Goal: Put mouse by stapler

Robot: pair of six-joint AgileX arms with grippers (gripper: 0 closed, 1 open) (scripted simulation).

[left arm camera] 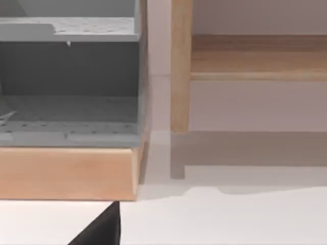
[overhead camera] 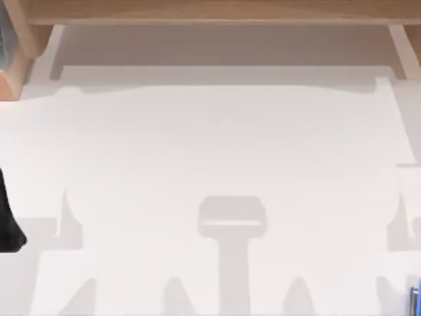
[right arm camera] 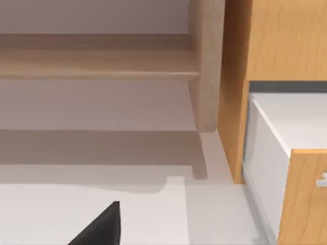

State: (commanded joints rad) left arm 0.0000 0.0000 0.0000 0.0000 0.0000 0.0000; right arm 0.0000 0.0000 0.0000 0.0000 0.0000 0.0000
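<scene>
One white counter (overhead camera: 210, 145) stood in front of one wooden shelf (overhead camera: 210, 10). One dark bit of the left gripper (left arm camera: 99, 229) and one of the right gripper (right arm camera: 99, 229) showed. I could not tell if they were wide or narrow. One small blue thing (overhead camera: 416, 297) sat at the counter's near right edge, and I could not tell what it was.

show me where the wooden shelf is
In the top view the wooden shelf spans the top edge, behind the white table.

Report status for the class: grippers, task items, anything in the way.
Left arm, a dark shape, parked at the table's left edge. White tabletop carries shadows. Wooden shelf along the far side. Blue sliver at the near right corner, unidentifiable.
</scene>
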